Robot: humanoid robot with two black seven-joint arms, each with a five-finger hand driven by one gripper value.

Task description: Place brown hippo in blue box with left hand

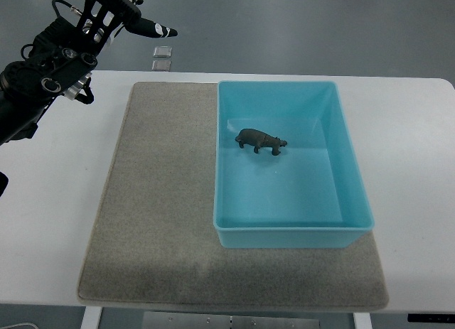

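Standing upright on the floor of the blue box [341, 165], toward its far left part, the brown hippo [261, 140] looks already delivered, which would explain why the left hand [117, 20] hangs empty, fingers loosely extended, beyond the table's [50, 201] far-left corner.

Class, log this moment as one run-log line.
hippo: standing in blue box | left hand: empty, raised off the table's far-left corner | right: unseen
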